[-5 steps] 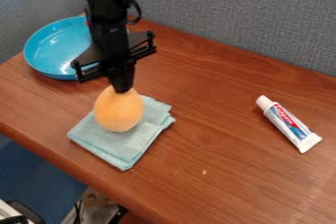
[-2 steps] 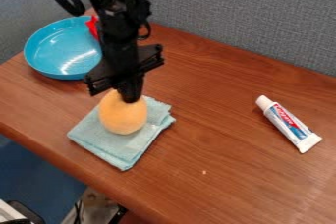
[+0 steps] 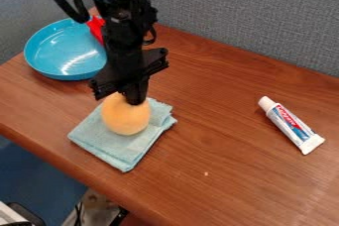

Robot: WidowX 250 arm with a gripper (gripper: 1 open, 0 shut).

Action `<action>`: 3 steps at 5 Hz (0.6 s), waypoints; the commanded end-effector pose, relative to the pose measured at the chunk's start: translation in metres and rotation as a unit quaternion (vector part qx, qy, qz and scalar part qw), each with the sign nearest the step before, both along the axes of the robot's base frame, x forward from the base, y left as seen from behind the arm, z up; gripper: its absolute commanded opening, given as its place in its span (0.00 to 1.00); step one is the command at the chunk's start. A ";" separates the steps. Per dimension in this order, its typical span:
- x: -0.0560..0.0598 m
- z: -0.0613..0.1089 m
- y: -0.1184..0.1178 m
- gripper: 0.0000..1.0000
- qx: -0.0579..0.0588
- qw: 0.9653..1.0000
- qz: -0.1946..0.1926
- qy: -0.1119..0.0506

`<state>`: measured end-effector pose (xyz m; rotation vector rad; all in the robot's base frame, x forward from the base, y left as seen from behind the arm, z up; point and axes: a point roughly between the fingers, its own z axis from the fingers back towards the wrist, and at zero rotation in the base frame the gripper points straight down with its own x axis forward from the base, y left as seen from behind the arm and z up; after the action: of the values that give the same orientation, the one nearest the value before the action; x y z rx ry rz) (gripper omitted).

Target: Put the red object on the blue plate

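Camera: the gripper (image 3: 131,99) has shifted slightly right since earlier.

Light was even and moderately bright; the table (image 3: 232,136) had a soft sheen, the small picture slightly soft.

Smooth plastic, a bit glossy, is seen on the blue plate (image 3: 59,54). The desk (image 3: 219,121) is done in wood, grain showing, with a soft sheen. 1 folded teal cloth (image 3: 117,149) is made of matt fabric. A smooth, satin-looking skin is seen on the orange ball (image 3: 126,117). The gray partition (image 3: 239,12) is covered in rough, matt fabric-like stuff.
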<state>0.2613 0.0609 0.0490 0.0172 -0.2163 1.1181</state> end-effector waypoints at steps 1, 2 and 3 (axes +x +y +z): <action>-0.011 -0.014 0.008 0.00 0.008 1.000 0.010 0.024; -0.012 -0.017 0.011 0.00 0.013 0.999 0.015 0.025; -0.014 -0.021 0.014 0.00 0.018 0.999 0.020 0.027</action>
<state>0.2639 0.0665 0.0444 0.0385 -0.2516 1.1246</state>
